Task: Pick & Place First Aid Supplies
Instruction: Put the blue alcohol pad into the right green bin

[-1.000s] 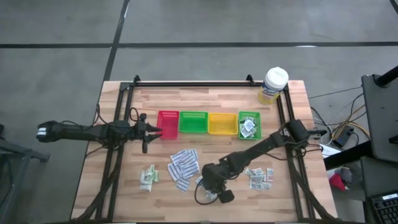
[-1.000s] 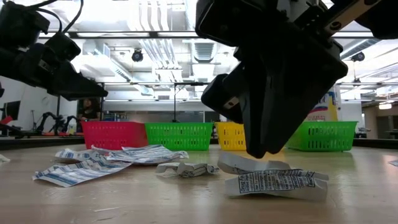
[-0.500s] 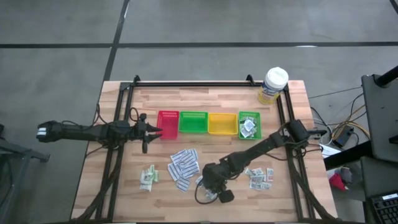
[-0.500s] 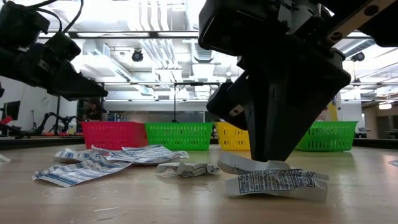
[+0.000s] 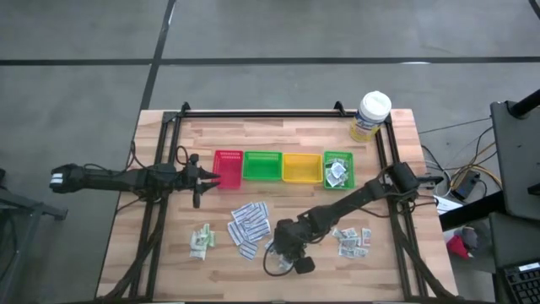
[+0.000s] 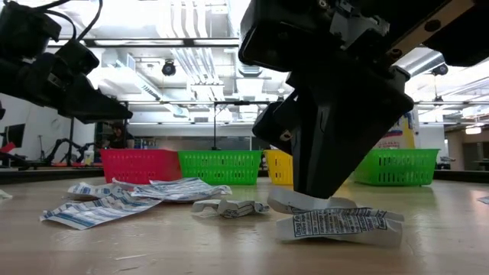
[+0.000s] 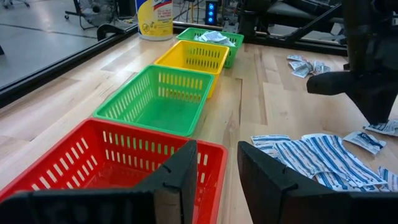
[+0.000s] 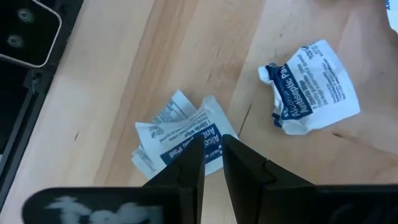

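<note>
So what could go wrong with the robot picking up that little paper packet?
1. The right pincer has its fingers nearly together over a crumpled packet lying flat on the table. It might only nip an edge, and the packet could slip out.
2. Another crumpled packet lies close by; the arm might nudge it.
3. The baskets are far off; the far green basket already holds packets, so a loosely held one might drop on the way.
</note>
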You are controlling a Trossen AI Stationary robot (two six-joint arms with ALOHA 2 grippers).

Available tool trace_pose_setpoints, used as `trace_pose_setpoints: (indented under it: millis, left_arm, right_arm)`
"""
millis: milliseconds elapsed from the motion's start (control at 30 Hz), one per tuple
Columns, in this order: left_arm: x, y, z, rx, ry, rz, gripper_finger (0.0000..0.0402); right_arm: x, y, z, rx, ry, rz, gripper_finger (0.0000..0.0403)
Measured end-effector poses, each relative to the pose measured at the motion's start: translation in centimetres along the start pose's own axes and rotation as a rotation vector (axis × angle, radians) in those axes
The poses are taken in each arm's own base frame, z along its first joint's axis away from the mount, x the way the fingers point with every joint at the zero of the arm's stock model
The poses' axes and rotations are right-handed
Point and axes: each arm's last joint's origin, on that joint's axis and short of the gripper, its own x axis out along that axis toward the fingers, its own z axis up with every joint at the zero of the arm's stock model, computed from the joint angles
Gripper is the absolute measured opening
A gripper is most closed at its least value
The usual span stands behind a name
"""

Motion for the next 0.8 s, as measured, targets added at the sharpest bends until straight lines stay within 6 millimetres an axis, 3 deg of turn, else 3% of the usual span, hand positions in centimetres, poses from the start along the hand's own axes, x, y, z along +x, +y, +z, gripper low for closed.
trace_pose_setpoints:
  millis: [300,800]
  left_arm:
    - [0.0,0.0,0.0,-0.005,0.001,-0.001,0.0113]
    - [0.0,0.0,0.0,-0.005,0.003,0.0,0.0113]
  right_arm:
    - [2.7,-0.8,-0.1,0.035,0.051,0.004,0.0054]
    - [0.6,-1.5,-0.2,0.073,0.095,-0.094,0.0054]
